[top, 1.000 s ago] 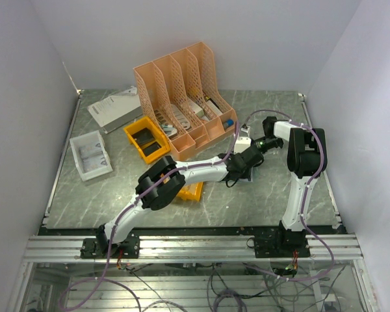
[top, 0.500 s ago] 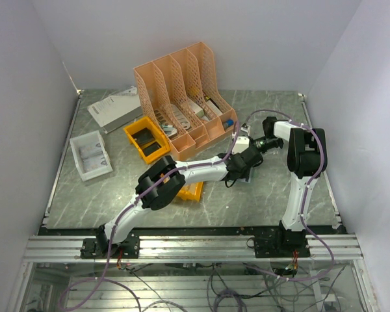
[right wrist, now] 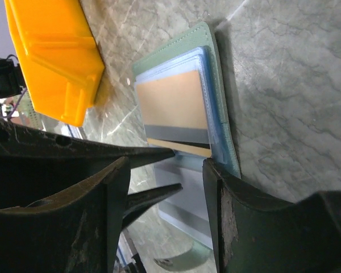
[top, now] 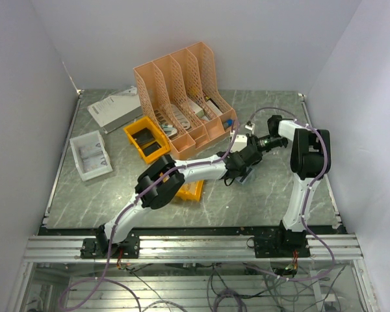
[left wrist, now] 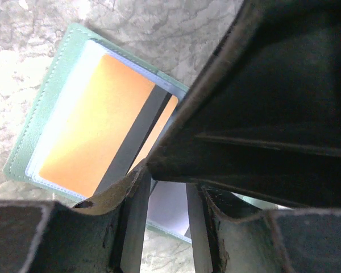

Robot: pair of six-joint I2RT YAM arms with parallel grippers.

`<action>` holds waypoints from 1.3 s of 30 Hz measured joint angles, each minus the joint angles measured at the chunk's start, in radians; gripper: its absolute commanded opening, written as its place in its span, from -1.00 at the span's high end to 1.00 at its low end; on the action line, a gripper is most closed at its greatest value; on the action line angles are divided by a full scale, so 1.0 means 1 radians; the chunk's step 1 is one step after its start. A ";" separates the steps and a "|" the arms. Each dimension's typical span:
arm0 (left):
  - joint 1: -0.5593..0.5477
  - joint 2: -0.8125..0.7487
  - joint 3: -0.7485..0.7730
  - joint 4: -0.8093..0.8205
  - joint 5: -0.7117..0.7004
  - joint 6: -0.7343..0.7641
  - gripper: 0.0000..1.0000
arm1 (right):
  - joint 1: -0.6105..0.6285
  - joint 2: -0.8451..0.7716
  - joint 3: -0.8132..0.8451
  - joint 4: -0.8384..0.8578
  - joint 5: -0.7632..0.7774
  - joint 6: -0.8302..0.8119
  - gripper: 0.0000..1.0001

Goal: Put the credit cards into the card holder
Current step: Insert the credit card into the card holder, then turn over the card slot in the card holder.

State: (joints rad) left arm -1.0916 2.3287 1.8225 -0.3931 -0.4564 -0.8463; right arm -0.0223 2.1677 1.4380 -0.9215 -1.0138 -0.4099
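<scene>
The card holder (left wrist: 38,132) lies open on the table, grey-green outside and light blue inside; it also shows in the right wrist view (right wrist: 215,54) and peeks out below the grippers from above (top: 245,177). A tan-brown credit card (left wrist: 96,131) with a dark stripe sits in its clear pocket (right wrist: 176,99). A pale white-grey card (left wrist: 167,207) lies on the other half (right wrist: 187,196). My left gripper (left wrist: 167,182) hovers open right over the pale card (top: 244,162). My right gripper (right wrist: 166,170) is open just above the same half, its jaws either side of the left fingertips (right wrist: 159,152), and meets the left one from the right (top: 252,148).
A yellow-orange bin (right wrist: 51,57) stands close beside the holder, under the left arm (top: 192,190). Another yellow bin (top: 146,140), a peach file organizer (top: 182,97), a white tray (top: 91,155) and a grey booklet (top: 114,107) lie further left and back.
My right gripper has opened wider, and its elbow has swung right. The left gripper has edged slightly away from me. Both now crowd over the holder.
</scene>
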 measured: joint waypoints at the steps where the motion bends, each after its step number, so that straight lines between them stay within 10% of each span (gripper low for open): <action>1: 0.002 0.000 0.000 0.000 -0.002 0.000 0.16 | -0.003 -0.005 0.000 -0.004 0.005 -0.008 -0.09; 15: 0.012 -0.016 -0.055 0.100 0.026 0.078 0.16 | -0.055 -0.085 -0.032 -0.032 0.016 -0.085 0.16; 24: 0.066 -0.281 -0.328 0.289 0.103 0.241 0.13 | -0.103 -0.302 -0.126 0.023 0.035 -0.159 1.00; 29: 0.161 -0.356 -0.372 0.351 0.206 0.296 0.55 | -0.101 -0.415 -0.239 0.023 -0.002 -0.445 1.00; 33: 0.232 -0.313 -0.352 0.321 0.267 0.322 0.57 | -0.093 -0.519 -0.396 -0.066 -0.024 -0.879 1.00; 39: 0.268 -0.233 -0.338 0.249 0.294 0.343 0.54 | -0.050 -0.556 -0.494 0.098 0.040 -0.975 1.00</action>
State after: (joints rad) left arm -0.8238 2.0956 1.4845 -0.1444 -0.1623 -0.5034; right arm -0.0727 1.6119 0.9436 -0.8238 -0.9737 -1.3849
